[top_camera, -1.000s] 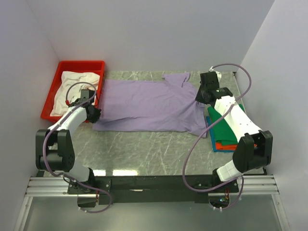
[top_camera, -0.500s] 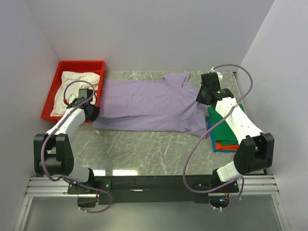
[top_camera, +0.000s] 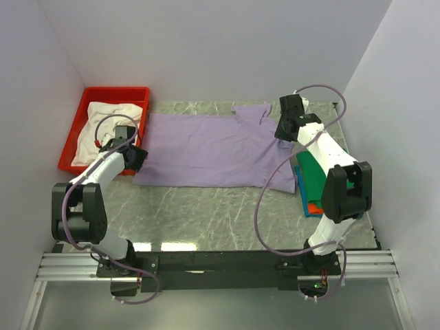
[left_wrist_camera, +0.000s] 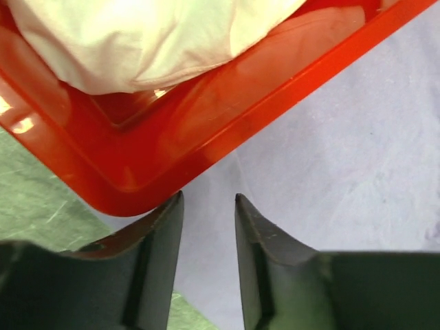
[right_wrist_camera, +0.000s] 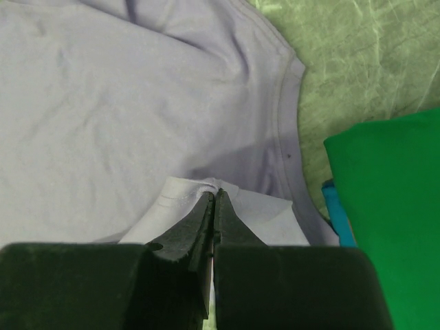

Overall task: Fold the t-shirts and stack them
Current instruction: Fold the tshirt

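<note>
The lavender t-shirt (top_camera: 206, 151) lies spread flat across the table's middle. My left gripper (top_camera: 137, 157) hangs open over its left hem (left_wrist_camera: 344, 172), beside the tray's corner, with nothing between its jaws (left_wrist_camera: 208, 197). My right gripper (top_camera: 280, 135) is shut on a pinched fold of the shirt's right sleeve (right_wrist_camera: 214, 192), lifting it above the shirt's body (right_wrist_camera: 103, 103). A crumpled white t-shirt (top_camera: 110, 124) (left_wrist_camera: 137, 34) fills the red tray. At the right edge stands a folded stack with a green shirt (top_camera: 320, 180) (right_wrist_camera: 385, 192) on top, over orange (top_camera: 315, 207) and blue (right_wrist_camera: 337, 213) ones.
The red plastic tray (top_camera: 117, 90) (left_wrist_camera: 206, 124) sits at the far left, touching the lavender shirt's hem. White walls close in the table on the left, back and right. Green marbled tabletop (top_camera: 206, 213) shows in front of the shirt.
My left gripper has opened and let go of the shirt's left hem. My right gripper, still shut on the sleeve, has moved back and left.
</note>
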{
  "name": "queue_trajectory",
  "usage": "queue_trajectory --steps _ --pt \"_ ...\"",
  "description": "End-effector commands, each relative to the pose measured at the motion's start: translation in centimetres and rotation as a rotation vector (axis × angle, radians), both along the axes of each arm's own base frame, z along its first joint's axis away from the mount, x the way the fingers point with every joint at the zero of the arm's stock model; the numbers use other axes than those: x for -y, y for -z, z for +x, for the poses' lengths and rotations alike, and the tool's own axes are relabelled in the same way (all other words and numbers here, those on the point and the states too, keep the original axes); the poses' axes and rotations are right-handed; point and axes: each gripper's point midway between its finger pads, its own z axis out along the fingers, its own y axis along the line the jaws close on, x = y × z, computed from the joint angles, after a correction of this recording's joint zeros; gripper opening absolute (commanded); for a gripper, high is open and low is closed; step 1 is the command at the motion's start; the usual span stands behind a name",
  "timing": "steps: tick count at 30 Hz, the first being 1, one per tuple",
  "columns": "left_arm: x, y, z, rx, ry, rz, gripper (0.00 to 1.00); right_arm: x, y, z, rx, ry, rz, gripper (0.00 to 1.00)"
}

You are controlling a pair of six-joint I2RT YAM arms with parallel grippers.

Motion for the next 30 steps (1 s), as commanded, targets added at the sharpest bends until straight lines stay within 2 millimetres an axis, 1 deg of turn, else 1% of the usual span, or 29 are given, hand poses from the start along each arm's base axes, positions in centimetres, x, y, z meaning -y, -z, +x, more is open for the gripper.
queue_trajectory --steps 1,2,5,6,7,8,9,10,12,13,14,15,16,17,18,19,20,21,22,23,24,25,26,27,28,29,30 --pt "-1.8 -0.4 0.9 0.016 -0.046 0.062 0.43 0.7 -1.8 2.2 0.052 0.013 -0.005 0.02" --pt "-1.8 -0.3 0.9 0.011 -0.044 0.062 0.45 0.7 -1.1 2.3 0.034 0.013 -0.012 0.03" --pt "-1.4 -0.6 1.3 0.03 -0.015 0.056 0.54 1.1 -0.8 2.5 0.011 0.021 -0.029 0.22" --pt "-1.3 -0.8 1.3 0.039 -0.004 0.053 0.57 1.0 -0.9 2.5 0.01 0.02 -0.033 0.34" --pt "-1.2 -0.9 1.2 0.051 0.003 0.05 0.62 1.1 -1.2 2.5 0.009 0.023 -0.037 0.39" --pt "-1.0 -1.1 1.1 0.06 0.009 0.044 0.64 1.1 -1.5 2.6 0.01 0.025 -0.032 0.43" --pt "-0.8 -0.9 0.8 0.061 0.022 0.043 0.65 1.0 -1.5 2.4 -0.002 0.022 -0.031 0.53" --pt "-0.7 -1.4 0.8 0.077 0.024 0.042 0.65 0.9 -2.1 2.5 0.005 0.02 -0.022 0.56" --pt "0.1 -1.6 0.5 0.083 0.047 0.041 0.65 0.8 -2.4 1.9 -0.01 0.028 -0.01 0.57" --pt "0.4 -1.8 0.1 0.09 0.054 0.041 0.64 0.7 -1.9 1.3 -0.023 0.038 0.005 0.57" --pt "0.7 -1.7 -0.2 0.087 0.059 0.041 0.63 0.5 -2.9 0.6 -0.001 0.035 0.029 0.57" --pt "1.4 -1.5 -0.7 0.083 0.071 0.039 0.62 0.4 -1.5 -0.6 -0.027 0.034 0.041 0.57" --pt "1.7 -1.9 -1.0 0.099 0.077 0.037 0.62 0.2 -2.7 -1.6 0.009 0.045 0.079 0.57" --pt "1.9 -1.9 -1.4 0.102 0.082 0.037 0.62 -0.1 -2.4 -2.5 0.007 0.038 0.11 0.57" --pt "2.2 -1.3 -2.1 0.09 0.078 0.037 0.62 -0.4 -2.3 -3.0 0.022 0.035 0.136 0.57" --pt "2.2 -1.7 -2.5 0.104 0.076 0.03 0.62 -0.2 -1.2 -5.1 0.008 0.052 0.158 0.57" --pt "2.3 -1.5 -2.9 0.104 0.079 0.026 0.62 -0.1 -0.7 -6.0 0.009 0.063 0.167 0.57" --pt "2.3 -1.1 -3.7 0.105 0.079 0.023 0.61 0.6 0.3 -7.7 0.007 0.101 0.176 0.57" --pt "2.3 -1.0 -4.1 0.104 0.078 0.022 0.61 1.1 1.0 -8.5 0.003 0.128 0.174 0.57" --pt "2.2 -0.9 -4.4 0.107 0.077 0.022 0.61 1.3 1.2 -8.9 0.016 0.135 0.194 0.57" --pt "2.3 -0.7 -4.9 0.119 0.087 0.025 0.61 1.8 3.1 -10.2 -0.019 0.152 0.201 0.57" --pt "2.4 -0.6 -5.0 0.126 0.094 0.02 0.61 2.8 3.0 -10.6 0.002 0.19 0.219 0.57" --pt "2.4 -0.5 -5.2 0.128 0.096 0.022 0.61 3.3 3.3 -10.8 0.006 0.204 0.226 0.57" --pt "2.5 -0.4 -5.4 0.137 0.107 0.023 0.61 3.6 4.0 -11.4 -0.005 0.212 0.241 0.57" --pt "2.5 -0.3 -5.5 0.141 0.113 0.021 0.61 4.4 4.5 -11.5 -0.01 0.24 0.244 0.57" --pt "2.5 0.0 -5.7 0.133 0.115 0.024 0.61 4.8 4.8 -11.6 -0.016 0.254 0.243 0.57" --pt "2.7 0.1 -5.8 0.131 0.122 0.02 0.61 5.1 5.7 -11.9 -0.041 0.272 0.243 0.57"
